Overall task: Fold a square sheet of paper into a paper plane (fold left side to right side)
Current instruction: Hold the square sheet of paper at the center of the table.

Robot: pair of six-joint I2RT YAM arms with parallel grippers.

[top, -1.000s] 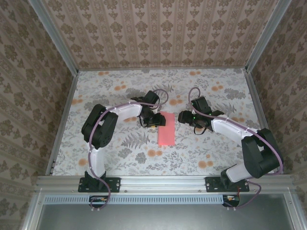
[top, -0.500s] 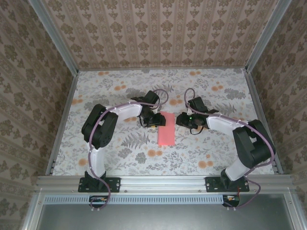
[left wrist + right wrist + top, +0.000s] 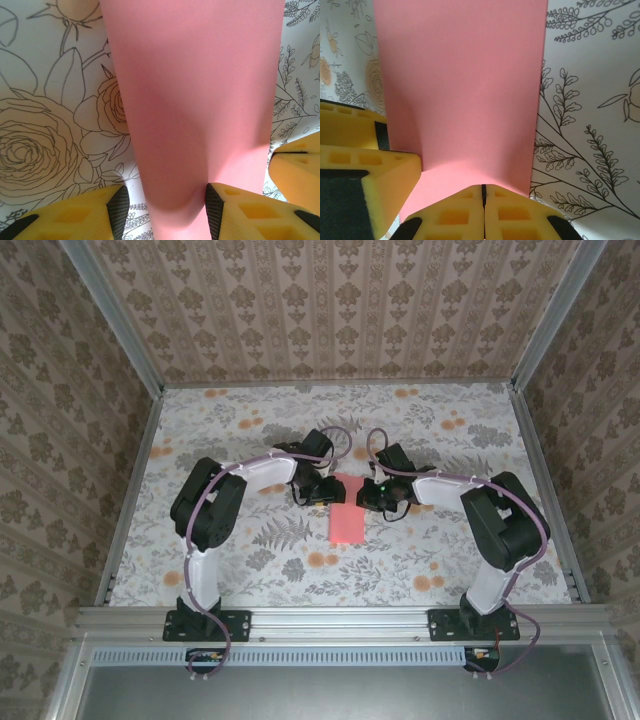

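Paper (image 3: 346,515) sits near desk (image 3: 250,430) middle as a narrow pink strip. Its long edges run far-to-near and it's well apart from all four desk edges. Near short edge lies free of both arms. Both arms meet at the far half.

Left end effector (image 3: 318,492) is at the strip's left long edge, toward the far-left corner. Left wrist cam: left end effector (image 3: 164,200) about half wide, pads either side of the paper (image 3: 195,90). Paper bows up btwn them, right side against the right pad, gap showing at the left pad. No pinch seen. A right-arm finger (image 3: 295,170) is just beside the paper's other edge.

Right end effector (image 3: 372,495) is at the right long edge, opposite the left one. Right wrist cam: right end effector (image 3: 483,190) fully closed, tips meeting in a thin seam right at the paper (image 3: 465,85) edge, which lifts slightly there. Can't tell if the sheet is caught in the seam. A left-arm finger (image 3: 365,165) is close across the strip.

Room: broad flowered desk surface shows left, right, far and near of the strip. Walls (image 3: 330,310) stand only at the desk edges.
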